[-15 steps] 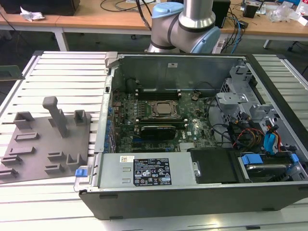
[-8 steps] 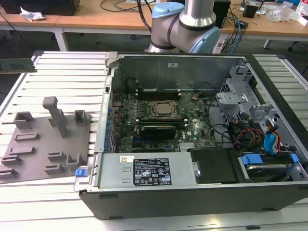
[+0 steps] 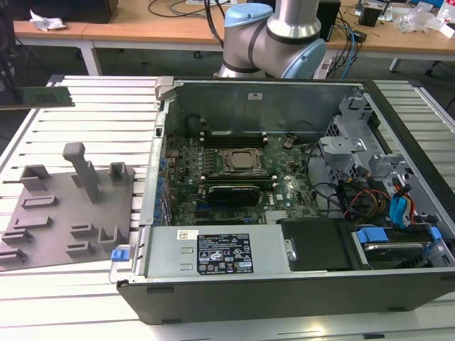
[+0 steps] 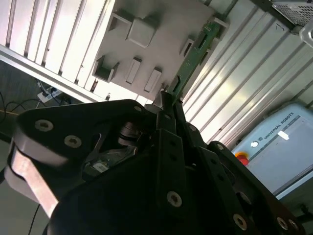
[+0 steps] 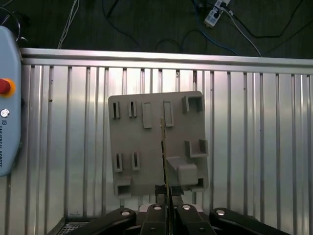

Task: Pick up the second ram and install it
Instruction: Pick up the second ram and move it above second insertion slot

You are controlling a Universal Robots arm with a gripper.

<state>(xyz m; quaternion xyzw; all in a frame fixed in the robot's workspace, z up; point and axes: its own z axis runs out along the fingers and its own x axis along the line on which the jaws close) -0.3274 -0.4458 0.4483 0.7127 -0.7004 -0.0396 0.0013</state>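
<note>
The second ram (image 3: 43, 96) is a thin green stick held level above the slatted table at the exterior view's left, beyond the grey tray (image 3: 50, 213). In the second wrist view my gripper (image 4: 166, 98) is shut near the middle of the ram (image 4: 195, 51), which sticks out over the tray (image 4: 156, 44). In the first wrist view the ram (image 5: 163, 142) shows edge-on between the fingertips of the gripper (image 5: 166, 188), above the tray (image 5: 142, 147). The open computer case (image 3: 398, 142) with its motherboard (image 3: 234, 177) lies at the exterior view's right of the ram.
The tray carries several raised posts and ridges, the tallest being a post (image 3: 79, 170). The case's metal side wall (image 3: 158, 163) stands between tray and motherboard. A grey-blue pendant (image 5: 7, 98) with a red button lies on the slats. Cables hang past the table edge.
</note>
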